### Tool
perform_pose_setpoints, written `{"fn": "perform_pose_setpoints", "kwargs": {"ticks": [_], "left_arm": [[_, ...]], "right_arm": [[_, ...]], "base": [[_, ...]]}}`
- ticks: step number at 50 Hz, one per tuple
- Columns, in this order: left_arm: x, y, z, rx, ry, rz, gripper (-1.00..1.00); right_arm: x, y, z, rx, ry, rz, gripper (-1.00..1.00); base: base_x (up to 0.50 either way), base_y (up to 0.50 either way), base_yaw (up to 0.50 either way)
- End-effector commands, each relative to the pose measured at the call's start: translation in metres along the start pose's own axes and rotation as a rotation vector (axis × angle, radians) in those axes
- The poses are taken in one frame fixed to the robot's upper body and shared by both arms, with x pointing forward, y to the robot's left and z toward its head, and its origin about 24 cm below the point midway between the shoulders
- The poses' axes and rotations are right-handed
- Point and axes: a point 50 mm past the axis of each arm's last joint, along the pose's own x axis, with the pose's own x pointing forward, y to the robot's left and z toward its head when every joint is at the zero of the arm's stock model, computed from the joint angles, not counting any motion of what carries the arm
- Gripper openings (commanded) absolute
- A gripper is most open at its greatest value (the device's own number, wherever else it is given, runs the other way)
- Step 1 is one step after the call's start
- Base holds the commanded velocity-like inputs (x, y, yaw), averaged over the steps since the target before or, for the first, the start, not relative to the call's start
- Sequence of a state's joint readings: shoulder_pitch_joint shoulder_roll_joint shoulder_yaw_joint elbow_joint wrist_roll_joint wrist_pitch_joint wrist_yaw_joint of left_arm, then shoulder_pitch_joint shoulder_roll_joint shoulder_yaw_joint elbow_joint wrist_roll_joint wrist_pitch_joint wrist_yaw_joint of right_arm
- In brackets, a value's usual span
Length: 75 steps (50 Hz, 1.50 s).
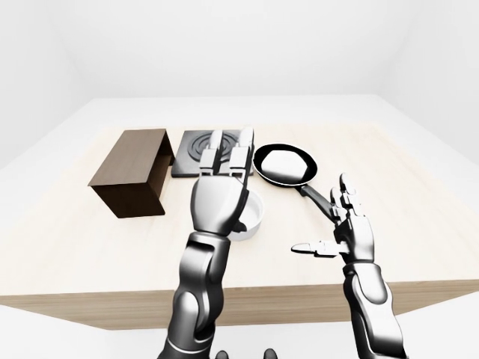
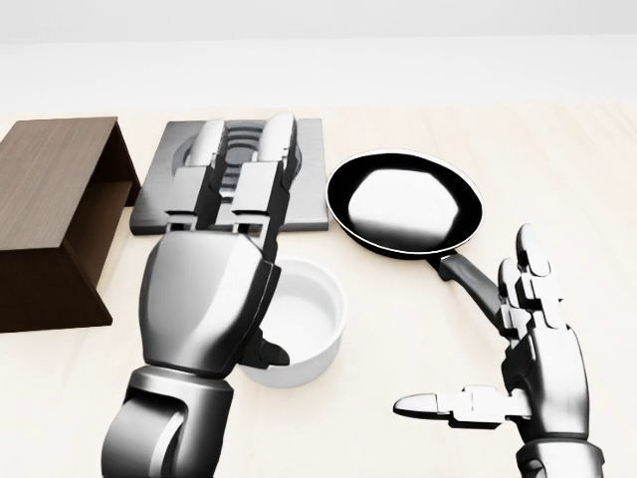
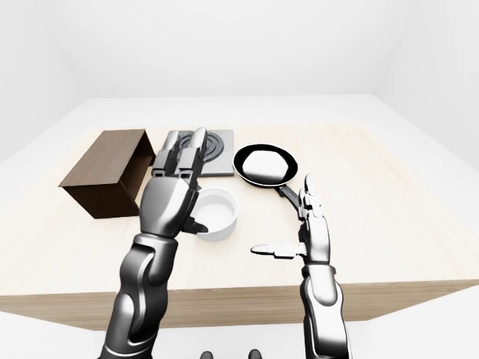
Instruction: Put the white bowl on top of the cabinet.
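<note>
The white bowl (image 2: 304, 314) stands on the light wooden table, below the stove in the head view. My left hand (image 2: 254, 234) hangs over the bowl's left side and hides that part of it. Its fingers (image 2: 269, 164) stretch straight up the picture across the stove, and its thumb tip (image 2: 274, 352) points into the bowl at the rim. The hand is open. The dark brown cabinet (image 2: 50, 209) lies at the left, its open side facing right. My right hand (image 2: 488, 349) is open at the lower right, apart from the bowl, with nothing in it.
A grey stove plate (image 2: 311, 204) with a ringed burner sits above the bowl, partly behind my left fingers. A black frying pan (image 2: 403, 204) lies to its right, its handle (image 2: 468, 279) pointing toward my right hand. The table's near edge (image 3: 239, 295) shows in the eye views.
</note>
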<state>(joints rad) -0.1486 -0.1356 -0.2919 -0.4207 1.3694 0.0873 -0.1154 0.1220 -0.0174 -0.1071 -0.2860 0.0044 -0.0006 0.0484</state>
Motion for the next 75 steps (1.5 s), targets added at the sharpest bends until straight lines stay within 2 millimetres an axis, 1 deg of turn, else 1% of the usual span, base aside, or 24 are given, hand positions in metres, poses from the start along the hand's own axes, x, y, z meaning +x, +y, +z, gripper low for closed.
{"fn": "perform_pose_setpoints", "kwargs": {"ticks": [1, 5, 7, 14, 16, 17, 21, 22, 28, 29, 35, 36, 38, 39, 42, 43, 55, 56, 63, 64, 66, 75], "left_arm": [[-0.003, 0.011, 0.003, 0.14, 0.023, -0.103, 1.0], [-0.003, 0.011, 0.003, 0.139, 0.028, -0.104, 1.0], [-0.002, 0.007, -0.003, 0.17, 0.047, -0.125, 1.0], [-0.005, 0.008, -0.002, 0.178, 0.054, -0.138, 1.0], [-0.006, 0.005, -0.004, 0.187, 0.061, -0.151, 1.0], [-0.005, 0.0, -0.007, 0.191, 0.069, -0.172, 1.0], [-0.005, 0.0, -0.008, 0.191, 0.07, -0.173, 1.0], [-0.004, -0.008, -0.013, 0.195, 0.079, -0.194, 1.0], [-0.004, -0.008, -0.013, 0.196, 0.079, -0.195, 1.0], [-0.003, -0.02, -0.02, 0.192, 0.093, -0.23, 1.0], [-0.003, -0.02, -0.021, 0.192, 0.091, -0.232, 1.0], [-0.003, -0.039, -0.037, 0.218, 0.127, -0.29, 1.0], [-0.003, -0.04, -0.038, 0.22, 0.127, -0.294, 1.0], [-0.004, -0.053, -0.047, 0.206, 0.147, -0.323, 1.0], [-0.004, -0.054, -0.047, 0.205, 0.144, -0.325, 1.0], [-0.004, -0.057, -0.05, 0.202, 0.149, -0.33, 1.0], [-0.007, -0.061, -0.051, 0.222, 0.146, -0.357, 1.0], [-0.009, -0.065, -0.053, 0.236, 0.148, -0.381, 1.0], [-0.009, -0.066, -0.052, 0.236, 0.147, -0.384, 1.0], [-0.011, -0.071, -0.051, 0.238, 0.143, -0.394, 1.0], [-0.012, -0.073, -0.05, 0.235, 0.14, -0.4, 1.0], [-0.013, -0.077, -0.048, 0.23, 0.137, -0.405, 1.0]], "right_arm": [[0.0, 0.0, 0.001, 0.002, 0.001, 0.001, 1.0], [0.0, 0.0, 0.001, 0.002, 0.001, 0.001, 1.0], [0.0, 0.0, 0.001, 0.002, 0.0, 0.003, 1.0], [0.0, 0.0, 0.0, 0.0, 0.001, 0.002, 1.0], [0.0, 0.0, 0.0, -0.001, 0.001, 0.003, 1.0], [0.0, 0.0, 0.0, -0.001, 0.001, 0.003, 1.0], [0.0, 0.0, 0.0, -0.001, 0.001, 0.003, 1.0], [0.0, 0.001, 0.0, -0.001, 0.002, 0.005, 1.0], [0.0, 0.001, 0.0, -0.001, 0.002, 0.005, 1.0], [0.0, 0.001, 0.0, -0.001, 0.002, 0.007, 1.0], [0.0, 0.001, 0.0, -0.001, 0.002, 0.007, 1.0], [0.001, 0.001, -0.001, -0.003, 0.001, 0.006, 1.0], [0.001, 0.001, -0.001, -0.003, 0.001, 0.006, 1.0], [0.001, 0.001, -0.001, -0.003, 0.0, 0.006, 1.0], [0.001, 0.001, -0.001, -0.003, 0.001, 0.006, 1.0], [0.001, 0.001, -0.001, -0.003, 0.001, 0.007, 1.0], [0.002, 0.002, -0.002, -0.004, 0.005, 0.009, 1.0], [0.003, 0.002, -0.002, -0.004, 0.005, 0.007, 1.0], [0.003, 0.002, -0.002, -0.003, 0.003, 0.007, 1.0], [0.003, 0.002, -0.002, -0.004, 0.004, 0.006, 1.0], [0.003, 0.001, -0.002, -0.004, 0.004, 0.006, 1.0], [0.003, 0.001, -0.002, -0.004, 0.003, 0.005, 1.0]], "base": [[0.0, 0.0, 0.0], [0.0, 0.0, 0.0], [0.0, 0.0, 0.0], [0.0, 0.0, 0.0], [0.0, 0.0, 0.0], [0.0, 0.0, 0.0], [0.0, 0.0, 0.0], [0.0, 0.0, 0.0], [0.0, 0.0, 0.0], [0.0, 0.0, 0.0], [0.0, 0.0, 0.0], [0.0, 0.0, 0.0], [0.0, 0.0, 0.0], [0.0, 0.0, 0.0], [0.0, 0.0, 0.0], [0.0, 0.0, 0.0], [0.0, 0.0, 0.0], [0.0, 0.0, 0.0], [0.0, 0.0, 0.0], [0.0, 0.0, 0.0], [0.0, 0.0, 0.0], [0.0, 0.0, 0.0]]}}
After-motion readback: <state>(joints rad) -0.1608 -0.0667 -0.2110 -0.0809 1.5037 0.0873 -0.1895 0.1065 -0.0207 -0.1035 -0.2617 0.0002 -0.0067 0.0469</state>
